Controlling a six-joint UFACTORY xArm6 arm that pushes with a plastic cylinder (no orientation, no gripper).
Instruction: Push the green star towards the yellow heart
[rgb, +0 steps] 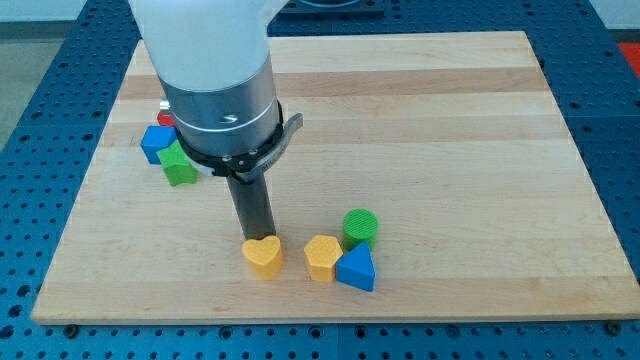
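The green star (179, 165) lies at the view's left, partly hidden by the arm, touching a blue block (156, 142). The yellow heart (263, 256) lies near the view's bottom, left of centre. My tip (257, 238) stands right at the heart's upper edge, touching or nearly touching it. The tip is well below and to the right of the green star.
A red block (165, 118) peeks out above the blue block, mostly hidden by the arm. To the heart's right sit a yellow block (322, 257), a blue triangular block (357, 269) and a green cylinder (360, 227), close together. The wooden board (450, 120) lies on a blue perforated table.
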